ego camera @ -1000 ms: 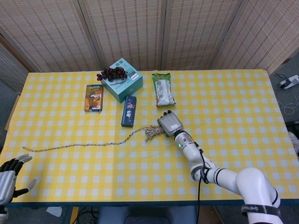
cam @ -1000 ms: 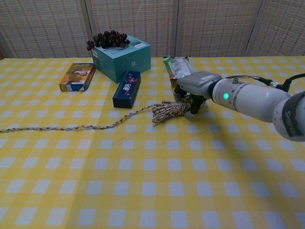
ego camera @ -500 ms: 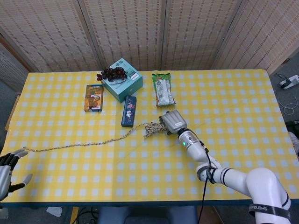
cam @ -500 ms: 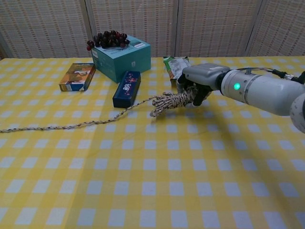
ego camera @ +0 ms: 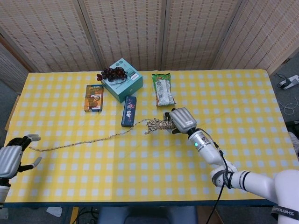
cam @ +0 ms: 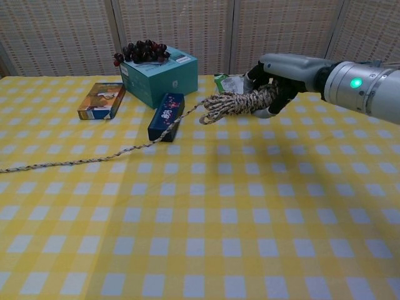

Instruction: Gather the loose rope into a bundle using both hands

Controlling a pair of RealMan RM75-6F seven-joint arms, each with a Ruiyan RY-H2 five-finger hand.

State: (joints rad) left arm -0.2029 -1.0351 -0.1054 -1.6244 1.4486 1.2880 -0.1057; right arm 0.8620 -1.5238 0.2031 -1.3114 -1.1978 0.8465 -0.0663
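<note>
Both hands are in play: the right hand (cam: 273, 87) grips a coiled bunch of the rope (cam: 236, 102) above the tabletop (cam: 250, 219), near the blue box (cam: 166, 116), while the loose tail trails off toward the left hand (ego camera: 11, 158), fingers spread, holding nothing.

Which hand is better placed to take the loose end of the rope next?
The left hand. It is open by the table's left edge, right beside the free end of the rope. The right hand already holds the bundled coils lifted off the table, far from that end.
</note>
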